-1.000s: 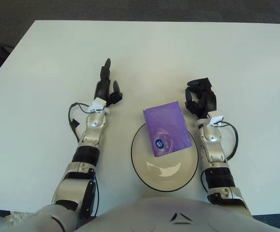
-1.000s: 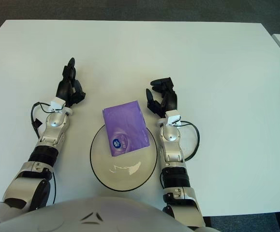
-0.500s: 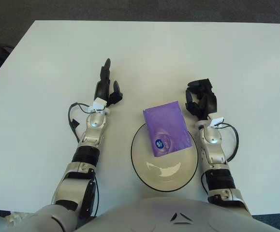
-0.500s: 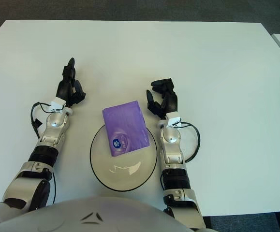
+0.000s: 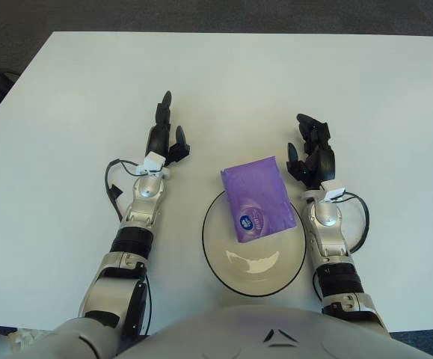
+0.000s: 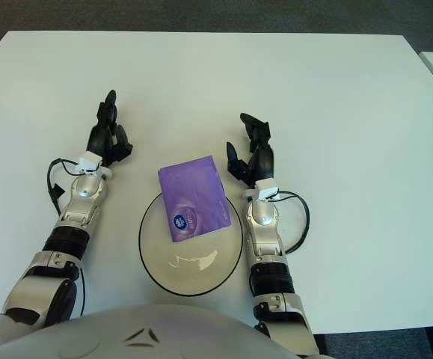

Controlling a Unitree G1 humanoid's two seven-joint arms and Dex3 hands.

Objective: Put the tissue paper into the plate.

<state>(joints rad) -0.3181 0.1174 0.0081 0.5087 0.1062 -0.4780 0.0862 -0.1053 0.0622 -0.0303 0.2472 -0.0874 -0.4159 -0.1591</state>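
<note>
While I look down at the white table point(image 5: 291, 82), I see the purple tissue pack point(image 5: 259, 198) lying across the far rim of the round plate point(image 5: 235, 269), with its far end sticking out past the edge. My right hand point(image 5: 312, 153) is just beside the pack on the right, fingers stretched out and holding nothing. My left hand point(image 5: 164, 138) is off to the left of the plate, fingers pointing away and loose, empty too. I think both hands sit near the tabletop, but I cannot tell if they touch it.
</note>
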